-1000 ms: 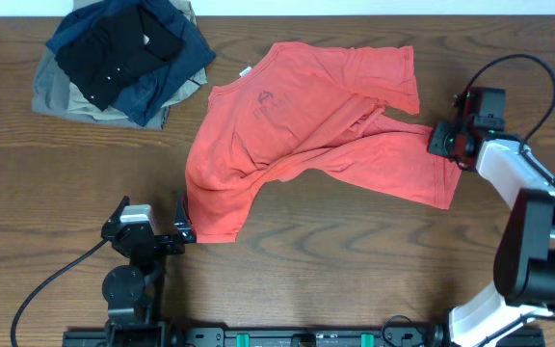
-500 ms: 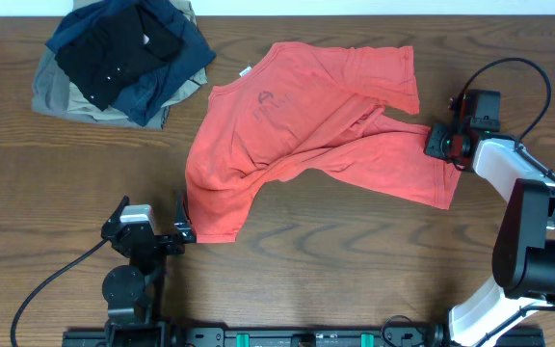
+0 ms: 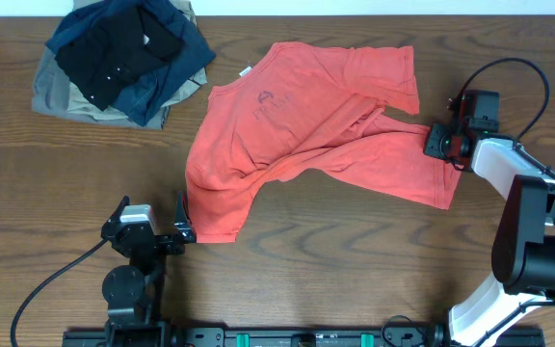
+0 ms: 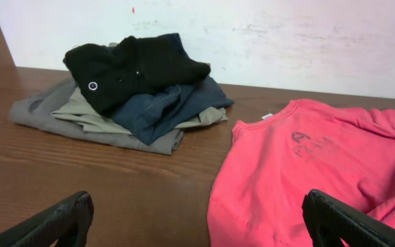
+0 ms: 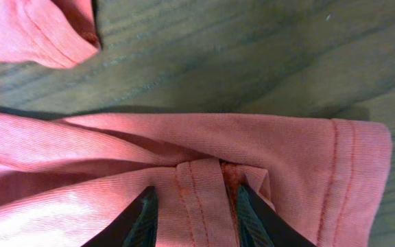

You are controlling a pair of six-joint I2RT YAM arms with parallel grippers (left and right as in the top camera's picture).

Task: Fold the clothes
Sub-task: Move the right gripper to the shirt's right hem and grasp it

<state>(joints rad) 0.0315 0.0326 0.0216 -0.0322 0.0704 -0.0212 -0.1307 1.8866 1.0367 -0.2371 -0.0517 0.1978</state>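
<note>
A coral-red short-sleeved cotton T-shirt (image 3: pixel 306 135) lies spread across the middle of the brown wooden worktop (image 3: pixel 355 270), its neck towards the far left and one sleeve towards the far right. Well off to its left, in the far left corner, sits a pile of folded garments (image 3: pixel 114 63), apart from the shirt: a black cotton garment (image 4: pixel 132 72) on top, a navy one (image 4: pixel 163 110) under it, a grey one (image 4: pixel 81 120) at the bottom. The left gripper (image 3: pixel 150 226) stands at the near edge, just beside the shirt's near left corner. The right gripper (image 3: pixel 438 143) is at the shirt's right edge, a bunched fold of hem between its jaws.
</note>
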